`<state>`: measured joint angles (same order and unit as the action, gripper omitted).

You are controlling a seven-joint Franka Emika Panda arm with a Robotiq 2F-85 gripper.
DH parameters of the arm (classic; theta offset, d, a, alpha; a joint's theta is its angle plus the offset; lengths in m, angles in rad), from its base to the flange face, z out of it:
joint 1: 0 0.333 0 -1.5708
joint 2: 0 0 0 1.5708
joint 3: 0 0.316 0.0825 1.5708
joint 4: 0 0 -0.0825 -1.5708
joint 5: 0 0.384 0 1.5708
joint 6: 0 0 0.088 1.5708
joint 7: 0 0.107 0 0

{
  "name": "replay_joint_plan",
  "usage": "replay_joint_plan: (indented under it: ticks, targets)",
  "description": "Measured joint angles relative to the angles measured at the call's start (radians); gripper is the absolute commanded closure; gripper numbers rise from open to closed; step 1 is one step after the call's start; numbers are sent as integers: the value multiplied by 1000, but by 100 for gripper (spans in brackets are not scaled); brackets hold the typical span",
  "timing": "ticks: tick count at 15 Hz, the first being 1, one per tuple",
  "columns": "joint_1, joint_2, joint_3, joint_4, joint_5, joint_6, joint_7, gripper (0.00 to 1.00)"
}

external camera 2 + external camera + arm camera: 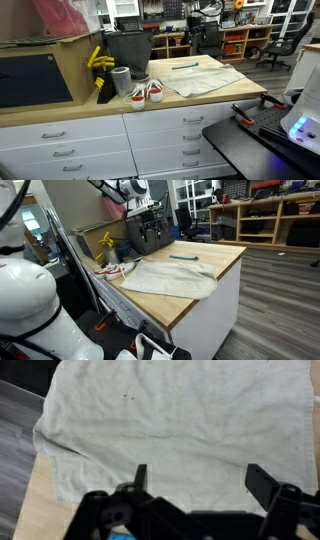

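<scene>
The pincer point(198, 478) is wide open. Its two black fingers point(140, 475) stand far apart and hold nothing. Right under it lies a pale gray towel point(180, 420). The towel fills almost all of the wrist view, between the fingers and past them. The pincer hangs over the towel and does not touch it. The towel is spread out flat with a few soft folds. It has two tiny dark spots point(127, 397) near one edge.

The towel point(170, 278) lies on a wooden table top point(215, 255), close to the front edge. In an exterior view it hangs a little over that edge. A small blue thing point(183, 257) lies just beyond the towel on the wood; what it is cannot be told.

In both exterior views, a pair of white and red shoes point(145, 94) sits beside the towel point(200, 78). Next to the shoes stands a gray cup point(121, 82). Behind them is a black bin point(127, 50), and a yellow thing point(97, 60) is beside the bin. White drawers point(160, 135) are under the table top.

Farther off is a gray wooden floor point(280, 290). At the back of the room stand wooden shelves point(270, 220) with many things on them.
</scene>
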<state>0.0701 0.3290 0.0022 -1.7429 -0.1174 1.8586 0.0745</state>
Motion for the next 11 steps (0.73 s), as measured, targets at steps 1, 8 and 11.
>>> replay_joint_plan:
  ticks: [1, 8, 11]
  targets:
    - [0, -3, 0, -2, 0, 0, 20, 0]
    - [1, -2, 0, -10, 0, 2, 74, 0]
    - [1, -2, 0, -10, 0, 2, 74, 0]
